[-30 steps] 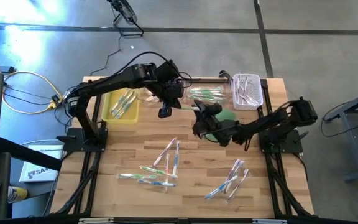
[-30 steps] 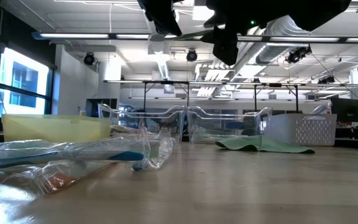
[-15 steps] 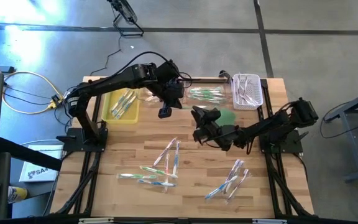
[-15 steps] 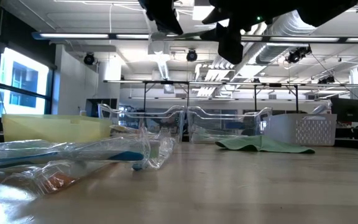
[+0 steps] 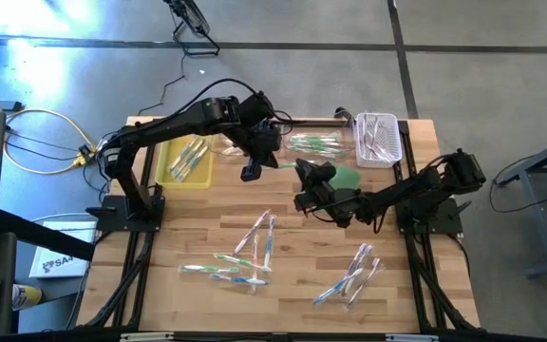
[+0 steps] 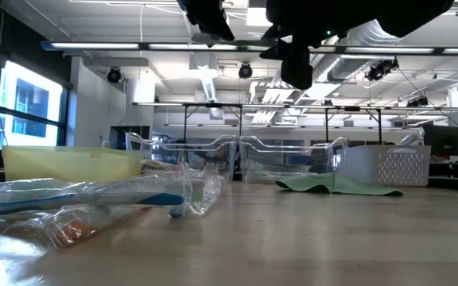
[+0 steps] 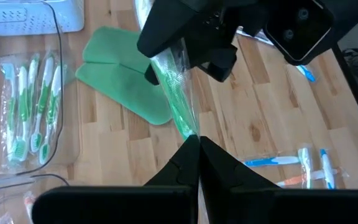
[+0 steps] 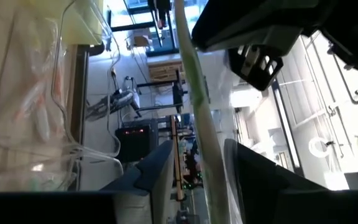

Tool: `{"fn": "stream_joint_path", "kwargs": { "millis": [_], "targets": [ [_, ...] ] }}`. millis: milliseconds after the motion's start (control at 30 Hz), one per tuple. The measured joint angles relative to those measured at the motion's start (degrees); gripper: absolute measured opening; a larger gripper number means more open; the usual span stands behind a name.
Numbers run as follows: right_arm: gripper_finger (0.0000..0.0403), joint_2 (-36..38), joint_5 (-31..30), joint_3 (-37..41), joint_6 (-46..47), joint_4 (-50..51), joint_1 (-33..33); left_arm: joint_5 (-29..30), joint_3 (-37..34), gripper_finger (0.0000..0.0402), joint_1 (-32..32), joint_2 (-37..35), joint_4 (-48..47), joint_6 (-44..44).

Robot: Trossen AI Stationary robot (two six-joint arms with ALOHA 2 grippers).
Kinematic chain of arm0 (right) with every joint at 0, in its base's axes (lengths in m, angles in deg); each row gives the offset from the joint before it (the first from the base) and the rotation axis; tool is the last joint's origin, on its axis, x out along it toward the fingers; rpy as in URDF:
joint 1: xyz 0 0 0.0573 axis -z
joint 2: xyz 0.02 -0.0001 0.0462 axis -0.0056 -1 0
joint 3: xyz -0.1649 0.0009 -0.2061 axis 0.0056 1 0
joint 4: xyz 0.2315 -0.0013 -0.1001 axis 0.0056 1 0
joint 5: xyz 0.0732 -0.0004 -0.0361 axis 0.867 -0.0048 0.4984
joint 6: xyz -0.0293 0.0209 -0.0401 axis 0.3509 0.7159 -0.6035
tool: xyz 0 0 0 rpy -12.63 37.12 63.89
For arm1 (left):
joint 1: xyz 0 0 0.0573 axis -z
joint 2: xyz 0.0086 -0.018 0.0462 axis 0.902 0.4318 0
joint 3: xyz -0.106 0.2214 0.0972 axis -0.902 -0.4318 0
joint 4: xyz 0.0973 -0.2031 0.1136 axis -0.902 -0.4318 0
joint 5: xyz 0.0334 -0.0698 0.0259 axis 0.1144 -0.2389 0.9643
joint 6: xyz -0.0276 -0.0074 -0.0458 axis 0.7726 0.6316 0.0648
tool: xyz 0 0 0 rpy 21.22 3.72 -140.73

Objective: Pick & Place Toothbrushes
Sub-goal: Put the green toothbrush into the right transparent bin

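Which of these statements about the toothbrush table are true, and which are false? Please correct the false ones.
1. A green toothbrush reaches from the left gripper to the right gripper. True.
2. The yellow bin is empty. False: wrapped toothbrushes lie in it.
3. The green cloth lies inside the white basket. False: it lies on the table, beside the clear tray.
4. The clear tray holds green toothbrushes. True.
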Motion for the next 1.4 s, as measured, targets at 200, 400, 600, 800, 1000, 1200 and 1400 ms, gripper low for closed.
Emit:
{"fn": "stream_joint_path", "kwargs": {
  "millis": [200,400,600,800,1000,1200,1400],
  "targets": [
    [0.0120,0.0,-1.5,0.0,0.0,-0.1,0.5,-0.3,0.0,0.0000,0.0,0.0,-0.1,0.0],
    [0.0066,0.0,-1.6,0.0,0.4,-0.1,0.6,-0.4,0.0,0.0000,0.0,0.0,-0.1,0.0],
    [0.0021,0.0,-1.6,0.0,1.3,0.2,0.7,-0.6,0.0,0.0000,0.0,0.0,0.0,0.0],
    [0.0021,0.0,-1.7,0.0,1.3,0.0,0.7,-0.6,0.0,0.0000,0.0,0.0,0.1,0.0],
    [0.0021,0.0,-2.8,0.0,1.5,-0.2,0.7,0.4,0.0,0.0012,0.0,0.0,1.9,-2.6],
    [0.0021,0.0,-2.9,0.0,1.5,-0.3,0.7,0.8,0.0,0.0077,0.0,0.0,2.1,-3.0],
    [0.0021,0.0,-3.0,0.0,1.5,-0.3,0.7,0.8,0.0,0.0130,0.0,0.0,2.1,-4.1]
  ]
}}
